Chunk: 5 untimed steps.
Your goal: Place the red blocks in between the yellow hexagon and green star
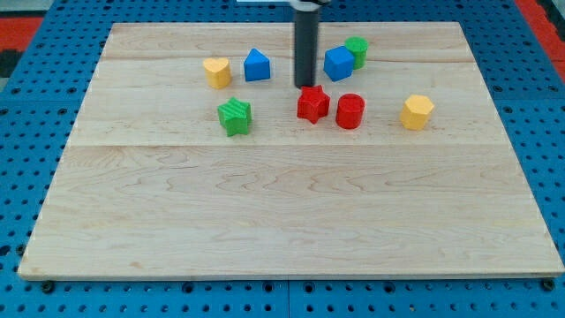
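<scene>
A red star [312, 104] and a red cylinder [350, 111] lie side by side near the board's upper middle. The yellow hexagon [417, 112] lies to the view's right of the cylinder. The green star [235, 117] lies to the view's left of the red star. My tip [305, 85] stands just above the red star in the view, at or touching its top edge. The rod rises out of the view's top.
A yellow block [216, 71] and a blue block [257, 65] lie at the upper left. A blue cube [338, 63] and a green block [357, 50] lie to the rod's right. The wooden board [282, 212] rests on a blue pegboard.
</scene>
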{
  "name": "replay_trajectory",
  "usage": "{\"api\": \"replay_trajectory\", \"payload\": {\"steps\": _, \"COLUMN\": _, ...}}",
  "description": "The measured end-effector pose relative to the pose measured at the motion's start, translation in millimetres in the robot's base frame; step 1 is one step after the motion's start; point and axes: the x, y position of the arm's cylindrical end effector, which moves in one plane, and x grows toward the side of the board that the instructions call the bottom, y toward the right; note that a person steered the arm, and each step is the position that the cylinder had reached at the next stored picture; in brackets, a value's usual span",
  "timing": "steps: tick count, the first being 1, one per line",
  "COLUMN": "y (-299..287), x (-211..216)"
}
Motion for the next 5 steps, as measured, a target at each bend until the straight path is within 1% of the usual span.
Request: {"api": "replay_trajectory", "payload": {"steps": 5, "y": -12.7, "x": 16.7}}
